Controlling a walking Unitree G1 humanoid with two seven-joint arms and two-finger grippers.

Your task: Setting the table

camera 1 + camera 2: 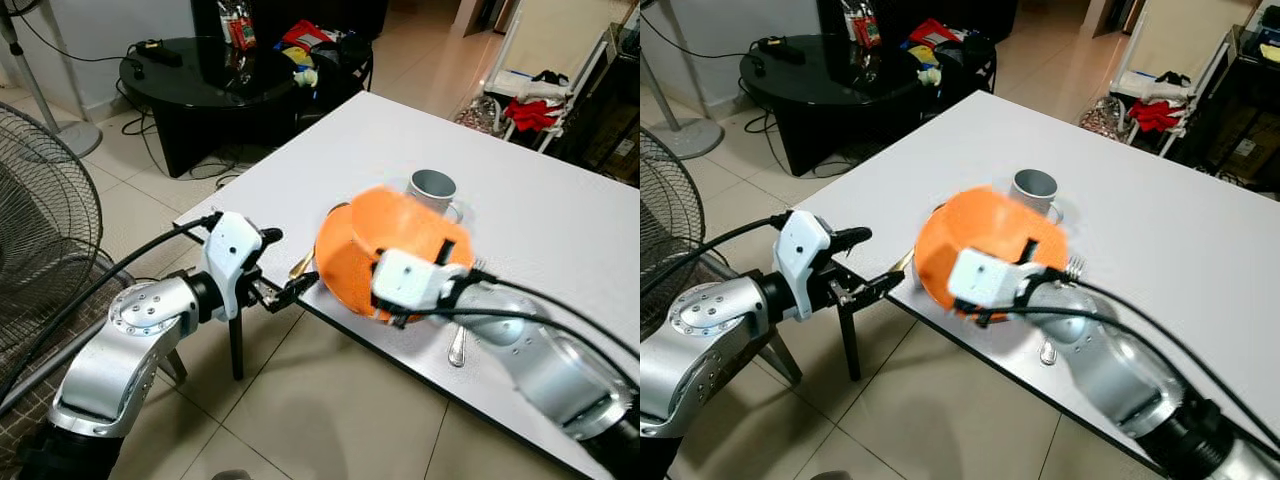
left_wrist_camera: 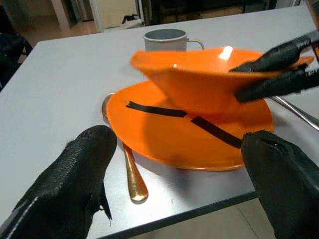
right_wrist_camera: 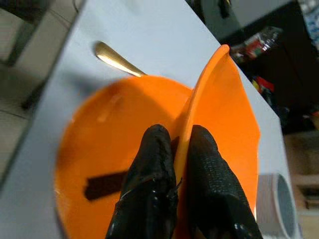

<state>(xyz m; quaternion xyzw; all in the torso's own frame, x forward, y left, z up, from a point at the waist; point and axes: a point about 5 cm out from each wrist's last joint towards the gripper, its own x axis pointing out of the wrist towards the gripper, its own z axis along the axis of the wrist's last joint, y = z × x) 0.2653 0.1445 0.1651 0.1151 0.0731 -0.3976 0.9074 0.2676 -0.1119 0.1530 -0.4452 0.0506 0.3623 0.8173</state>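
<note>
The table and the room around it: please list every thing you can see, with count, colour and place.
table: 1, white, before the robot
plate: 1, orange with a black strip, flat near the table's edge
bowl: 1, orange, tilted above the plate, rim pinched by the right gripper
spoon: 1, gold, on the table, on the plate's left
mug: 1, grey, on the table behind the plate
fork: 1, silver, on the plate's right, partly hidden
round table: 1, black, back of the room, with clutter on it
fan: 1, dark grille, on the floor, left
left gripper: open, near the table's edge
right gripper: shut on the bowl's rim
</note>
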